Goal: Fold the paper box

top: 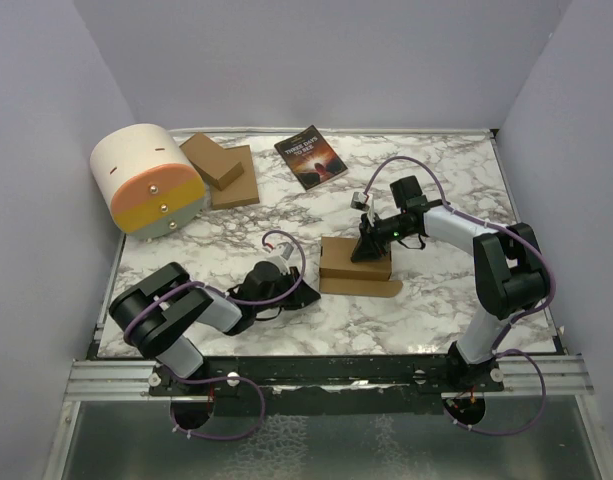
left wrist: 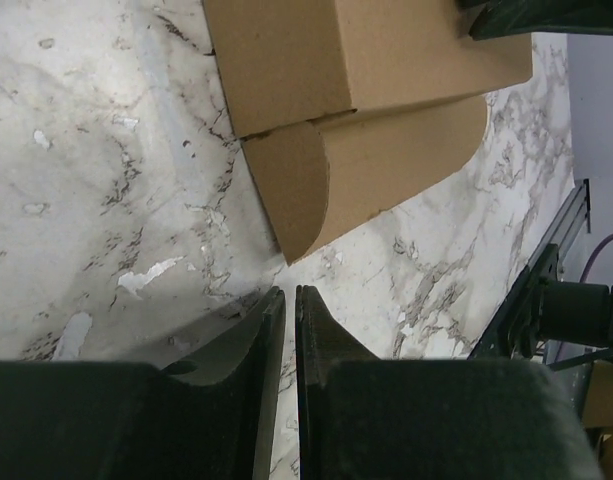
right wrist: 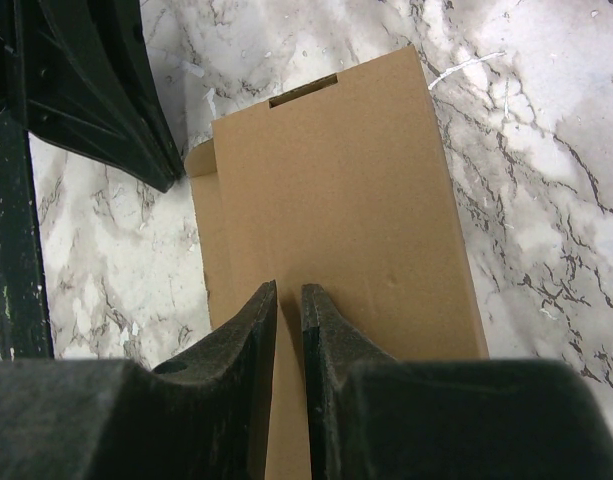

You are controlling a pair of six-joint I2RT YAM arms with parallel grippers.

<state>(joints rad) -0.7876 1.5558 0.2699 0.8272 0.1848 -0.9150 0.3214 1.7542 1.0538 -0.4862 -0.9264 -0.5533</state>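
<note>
The paper box (top: 355,264) is brown cardboard, folded into a low carton in the middle of the table, with a rounded flap (top: 371,288) lying flat on its near side. My right gripper (top: 364,250) is shut and empty, its tips pressed down on the box top (right wrist: 336,200). My left gripper (top: 308,293) is shut and empty, low on the marble just left of the box, its tips (left wrist: 289,292) a short way from the rounded flap (left wrist: 376,175).
A stack of flat brown cardboard pieces (top: 221,168) lies at the back left beside a cream and orange rounded container (top: 146,180). A dark-covered book (top: 310,157) lies at the back centre. Grey walls enclose the marble table (top: 436,300).
</note>
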